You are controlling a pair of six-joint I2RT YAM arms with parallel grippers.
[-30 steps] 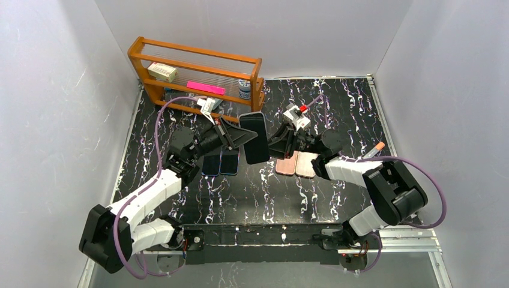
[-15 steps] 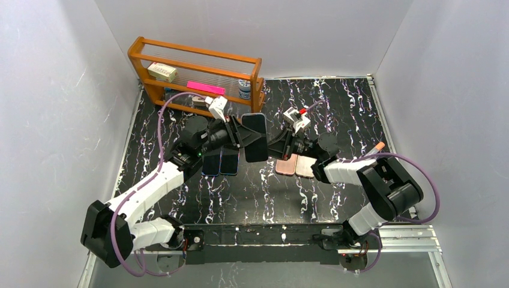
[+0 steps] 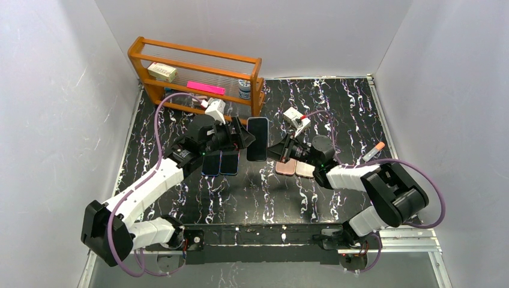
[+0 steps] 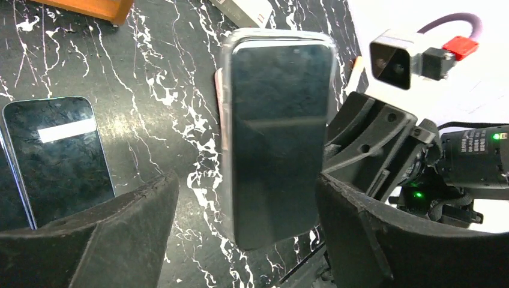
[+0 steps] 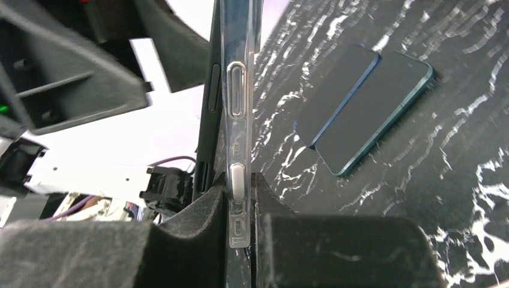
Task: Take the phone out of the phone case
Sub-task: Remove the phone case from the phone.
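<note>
A dark phone (image 3: pixel 258 138) in a clear phone case (image 5: pixel 237 90) hangs upright above the middle of the table. My right gripper (image 3: pixel 278 150) is shut on the case's side edge, with the case wall and its button pinched between the fingers (image 5: pixel 180 240). The phone's dark body (image 5: pixel 210 96) shows just left of the clear wall. My left gripper (image 3: pixel 243 135) stands open around the phone's other end. In the left wrist view its fingers (image 4: pixel 102 234) sit wide on either side of the screen (image 4: pixel 279 132), and I see a gap only on the left side.
Two dark phones (image 3: pixel 220 162) lie flat under the left arm, and two pink ones (image 3: pixel 296 165) lie under the right arm. A wooden rack (image 3: pixel 198 72) with small items stands at the back left. White walls close in the table.
My left gripper has opened and let go of the phone, pulling back slightly. The phone has dropped lower and hangs from the right gripper, which has closed further.
</note>
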